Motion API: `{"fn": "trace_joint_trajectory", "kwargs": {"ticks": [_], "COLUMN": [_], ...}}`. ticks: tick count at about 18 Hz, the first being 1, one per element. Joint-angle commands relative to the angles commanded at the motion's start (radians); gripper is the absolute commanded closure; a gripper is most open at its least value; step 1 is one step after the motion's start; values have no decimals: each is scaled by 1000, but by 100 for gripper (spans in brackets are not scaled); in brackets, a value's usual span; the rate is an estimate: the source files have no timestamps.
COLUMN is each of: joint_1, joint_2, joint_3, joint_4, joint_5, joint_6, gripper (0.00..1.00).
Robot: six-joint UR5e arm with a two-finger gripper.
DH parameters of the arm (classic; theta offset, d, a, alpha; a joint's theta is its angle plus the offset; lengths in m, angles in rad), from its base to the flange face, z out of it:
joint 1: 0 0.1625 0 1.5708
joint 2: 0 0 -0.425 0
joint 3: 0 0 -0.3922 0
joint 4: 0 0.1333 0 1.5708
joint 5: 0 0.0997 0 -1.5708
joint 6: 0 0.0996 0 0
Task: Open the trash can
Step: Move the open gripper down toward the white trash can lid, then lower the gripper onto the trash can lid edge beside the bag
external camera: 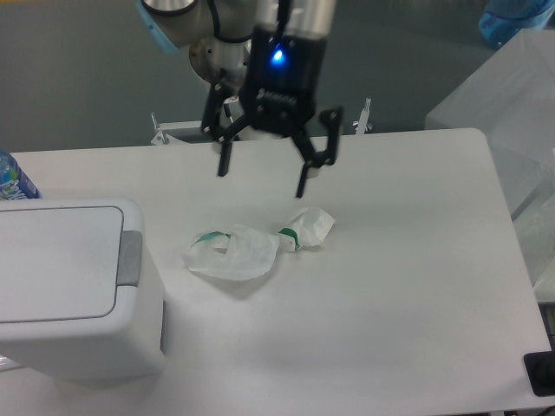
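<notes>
one arm is hanging over the far middle of the table point(416, 286), its gripper point(263, 178) pointing down with the two fingers point(224, 160) spread wide apart and nothing between them. a blue light is glowing on the black gripper body above the fingers. the fingertips are hovering above the tabletop, not touching it, just behind the wrapper point(251, 244).

the bin point(74, 295) is sitting at the near left corner of the table, part of it running past the left edge of the view. it is white and boxy with rounded corners, its flat lid point(56, 260) lying closed and level on top. the grey tab point(130, 258) is showing on the bin's right side, at the lid's right edge, facing the middle of the table.

the wrapper is lying crumpled near the table's centre, white with small green marks, between the bin and the gripper's right finger, apart from both. a bottle point(12, 180) with a blue label is peeking in at the left edge behind the bin. clear plastic sheeting point(512, 95) is lying beyond the far right corner.
</notes>
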Motion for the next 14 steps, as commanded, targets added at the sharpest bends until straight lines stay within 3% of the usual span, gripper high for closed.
{"fn": "trace_joint_trajectory", "kwargs": {"ticks": [4, 10, 14], "joint_1": [-32, -81, -92], "joint_2": [-37, -94, -112], "joint_3": [0, -6, -6], "joint_4": [8, 139, 167], "joint_5": [-2, 1, 2], "joint_6": [-90, -314, -341], "gripper": [0, 0, 0]}}
